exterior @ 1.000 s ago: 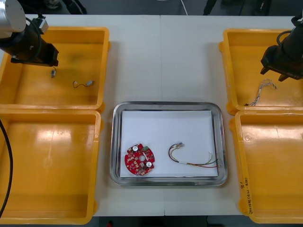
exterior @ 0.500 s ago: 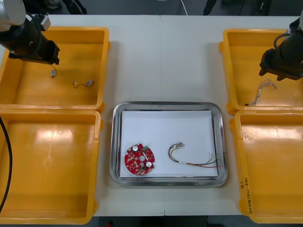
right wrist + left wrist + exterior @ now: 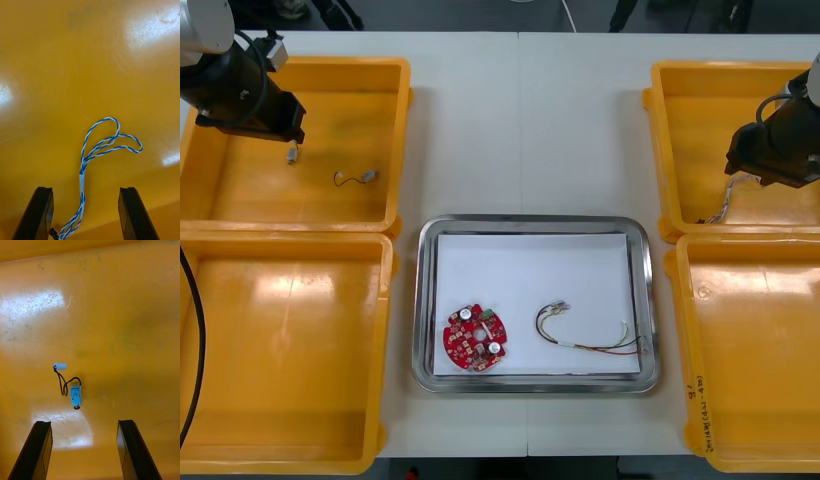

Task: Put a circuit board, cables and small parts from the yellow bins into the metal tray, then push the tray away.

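Front view: the right tool [image 3: 765, 165] has slid nearer over the far right yellow bin [image 3: 700, 90] and now covers only the far end of the twisted blue and white cable [image 3: 718, 210]. The left tool [image 3: 285, 125] hangs over the far left yellow bin [image 3: 240, 200], barely shifted.

Right wrist view: the fingers [image 3: 41, 213] stand apart, gripping nothing. The cable lies on the bin floor, loops pointing away and tail running lengthwise between them.

Left wrist view: the fingers are released. Just beyond them lies a small metal part [image 3: 75, 395], its long axis parallel to them.

Bins [image 3: 280, 205] yellow. Board [image 3: 476, 337] red. Tray [image 3: 530, 223] shiny metal rim, white inside. Twisted cable [image 3: 81, 178] blue-white; tray cable [image 3: 580, 346] red-yellow.
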You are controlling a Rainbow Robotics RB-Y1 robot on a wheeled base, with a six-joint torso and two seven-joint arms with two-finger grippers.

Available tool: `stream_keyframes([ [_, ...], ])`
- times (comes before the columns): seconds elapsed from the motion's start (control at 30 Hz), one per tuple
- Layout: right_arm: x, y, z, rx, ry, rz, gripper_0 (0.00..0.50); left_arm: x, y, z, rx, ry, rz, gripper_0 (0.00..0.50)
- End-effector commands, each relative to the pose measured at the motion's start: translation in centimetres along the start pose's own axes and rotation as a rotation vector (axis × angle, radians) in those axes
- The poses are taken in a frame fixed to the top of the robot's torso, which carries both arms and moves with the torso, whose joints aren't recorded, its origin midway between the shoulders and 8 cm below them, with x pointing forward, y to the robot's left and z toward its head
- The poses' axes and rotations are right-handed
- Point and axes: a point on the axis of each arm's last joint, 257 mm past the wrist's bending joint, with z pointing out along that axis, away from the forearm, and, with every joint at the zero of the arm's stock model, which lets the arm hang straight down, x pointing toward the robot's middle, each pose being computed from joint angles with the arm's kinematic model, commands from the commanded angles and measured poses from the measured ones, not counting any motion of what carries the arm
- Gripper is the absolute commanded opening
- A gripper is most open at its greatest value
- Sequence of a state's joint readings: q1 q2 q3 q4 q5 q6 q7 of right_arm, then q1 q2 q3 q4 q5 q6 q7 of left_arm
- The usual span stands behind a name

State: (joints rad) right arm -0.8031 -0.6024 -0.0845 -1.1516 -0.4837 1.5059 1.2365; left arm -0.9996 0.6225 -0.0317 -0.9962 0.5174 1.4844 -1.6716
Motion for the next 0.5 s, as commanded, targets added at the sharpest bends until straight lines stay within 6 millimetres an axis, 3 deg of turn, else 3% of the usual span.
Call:
stream_keyframes([
  [0.03, 0.4, 0.8, 0.6, -0.045, -0.008, -0.021, 0.5, 0.0, 0.9, -0.1, -0.027, -0.014, -0.067, 0.5],
  [0.5, 2.0, 1.4, 2.1, -0.058, 0.012, -0.023, 0.5, 0.9, 1.2, 2.3, -0.039, -0.042, -0.056, 0.5],
])
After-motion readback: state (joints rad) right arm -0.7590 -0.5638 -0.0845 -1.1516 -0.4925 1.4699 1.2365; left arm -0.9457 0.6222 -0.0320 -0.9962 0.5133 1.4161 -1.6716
